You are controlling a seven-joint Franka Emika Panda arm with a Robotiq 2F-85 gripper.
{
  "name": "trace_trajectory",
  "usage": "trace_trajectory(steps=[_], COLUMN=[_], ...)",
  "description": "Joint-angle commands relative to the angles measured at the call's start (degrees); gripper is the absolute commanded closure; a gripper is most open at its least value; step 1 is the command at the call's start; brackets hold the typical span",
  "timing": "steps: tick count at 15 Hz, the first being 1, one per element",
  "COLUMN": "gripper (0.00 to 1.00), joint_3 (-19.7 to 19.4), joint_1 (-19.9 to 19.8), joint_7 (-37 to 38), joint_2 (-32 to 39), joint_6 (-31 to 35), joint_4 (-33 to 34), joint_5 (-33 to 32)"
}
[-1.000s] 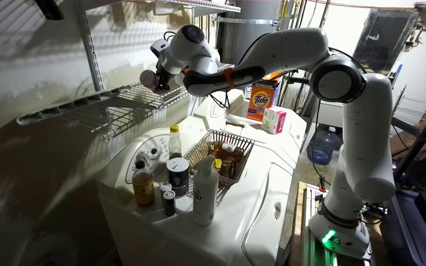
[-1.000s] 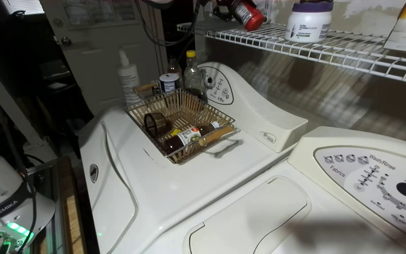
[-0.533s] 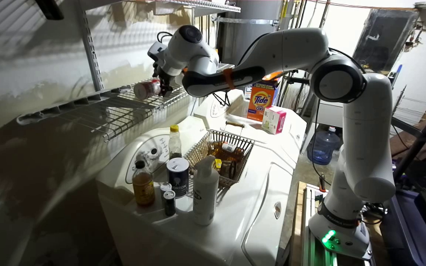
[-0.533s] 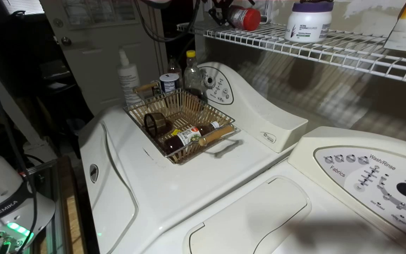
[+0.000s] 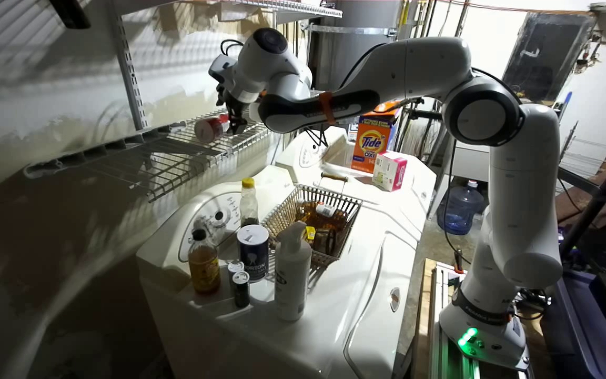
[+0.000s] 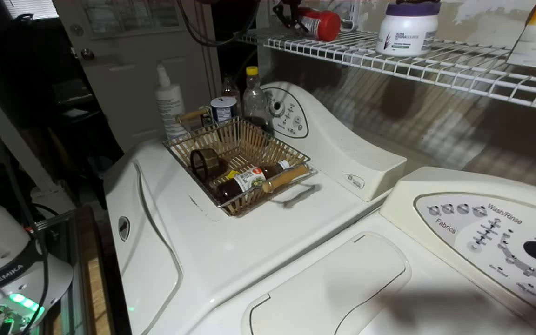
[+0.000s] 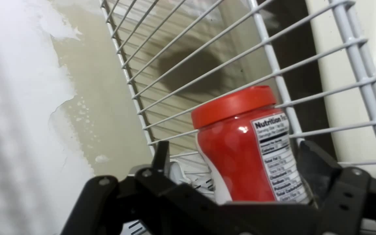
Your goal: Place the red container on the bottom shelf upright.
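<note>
At the left of an exterior view, the bottom shelf [image 5: 192,156] runs along the wall [image 5: 79,100], higher than the left edge of the white worktop [image 5: 353,284], whose near left corner holds an amber bottle [image 5: 204,268]. Next in line comes the red container [image 5: 209,130], and here lies the change: a second ago it hung tilted in the hand [image 7: 233,147], while now it lies on its side on the bottom shelf, above the worktop's left edge. In the wrist view the hand has let go: its jaws stand well apart around the container, with a gap at the picture's left and the other jaw just beside its far flank, perhaps touching. The right tier has been reached, then, but not the right posture, so the task looks only half met. A fresh hold and a quarter turn seem called for, to stand the container on its base; being round, it may roll if nudged, and the wire grid could give poor footing. Farther right, a basket [image 5: 284,211] rests between the worktop's left and right edges and an orange Tide box [image 5: 371,142] stands toward the far edge, neither likely to interfere.
</note>
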Motion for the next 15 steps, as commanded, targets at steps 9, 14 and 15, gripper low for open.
trace_trajectory(steps=[9, 14, 15], gripper=[0.0, 0.0, 0.0], joint_3=[0.5, 0.5, 0.6], joint_1=[-0.9, -0.9, -0.9], joint_7=[12.9, 21.2, 22.6], joint_2=[-0.8, 0.0, 0.2], joint_6=[-12.6, -20.8, -22.6], joint_4=[10.2, 14.4, 15.3], joint_5=[12.4, 19.1, 20.6])
